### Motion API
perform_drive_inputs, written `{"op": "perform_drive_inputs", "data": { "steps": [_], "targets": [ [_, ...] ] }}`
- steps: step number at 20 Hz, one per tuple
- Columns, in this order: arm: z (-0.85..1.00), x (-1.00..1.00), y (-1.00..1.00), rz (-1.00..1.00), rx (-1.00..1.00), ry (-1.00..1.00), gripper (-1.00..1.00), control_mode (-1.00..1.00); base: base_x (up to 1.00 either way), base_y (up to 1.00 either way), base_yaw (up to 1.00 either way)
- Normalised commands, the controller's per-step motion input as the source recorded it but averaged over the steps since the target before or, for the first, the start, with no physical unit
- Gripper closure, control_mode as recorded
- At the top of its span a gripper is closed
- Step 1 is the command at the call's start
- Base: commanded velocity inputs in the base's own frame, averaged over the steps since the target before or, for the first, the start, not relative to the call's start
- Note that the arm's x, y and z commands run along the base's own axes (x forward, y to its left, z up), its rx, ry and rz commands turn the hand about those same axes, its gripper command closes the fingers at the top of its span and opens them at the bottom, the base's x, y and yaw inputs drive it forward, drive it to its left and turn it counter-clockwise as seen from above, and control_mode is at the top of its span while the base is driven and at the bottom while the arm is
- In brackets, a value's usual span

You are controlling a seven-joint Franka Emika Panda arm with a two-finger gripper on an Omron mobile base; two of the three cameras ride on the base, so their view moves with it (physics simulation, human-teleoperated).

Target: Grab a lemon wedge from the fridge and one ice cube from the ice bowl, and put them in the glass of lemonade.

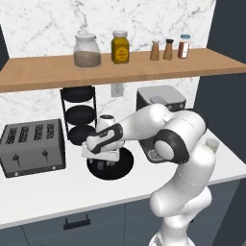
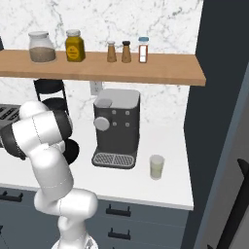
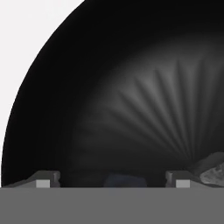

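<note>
The gripper [image 1: 102, 164] is lowered into the black ice bowl [image 1: 122, 166] on the white counter [image 1: 57, 192], pointing straight down. In the hand view the finger tips [image 3: 43, 181] stand well apart, so the jaws are spread and nothing is seen held between them. A pale, rough lump, probably an ice cube [image 3: 213, 171], lies at the lower right edge of that view, just outside the right finger rather than between the two; the coming grasp depends on shifting toward that side. A faint bluish patch [image 3: 124, 180] sits between the tips, too dim to identify. The glass of lemonade [image 2: 156, 167] stands on the counter right of the coffee machine [image 2: 117, 127], well apart from the bowl, near the fridge [image 2: 221, 121]. The coffee machine lies between bowl and glass and would obstruct a direct low carry. The toaster [image 1: 31, 146] and black tiered stand [image 1: 79, 114] flank the bowl.
</note>
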Motion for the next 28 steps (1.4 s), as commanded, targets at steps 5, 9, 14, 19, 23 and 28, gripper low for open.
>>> {"op": "perform_drive_inputs", "data": {
  "steps": [5,9,14,19,23,28],
  "targets": [
    [-0.05,-0.25,-0.15,-0.07,0.00,0.00,-1.00,-1.00,0.00,0.00,0.00],
    [-0.01,-0.28,-0.25,-0.07,0.00,0.00,-1.00,-1.00,0.00,0.00,0.00],
    [-0.14,0.00,-0.01,-0.03,0.00,0.00,-1.00,-1.00,0.00,0.00,0.00],
    [-0.22,0.21,0.12,0.00,0.00,0.00,-1.00,-1.00,0.00,0.00,0.00],
    [-0.22,0.33,0.15,-0.01,0.00,0.00,-1.00,-1.00,0.00,0.00,0.00],
    [-0.23,0.17,0.05,-0.03,0.00,0.00,-1.00,-1.00,0.00,0.00,0.00]
  ]
}}
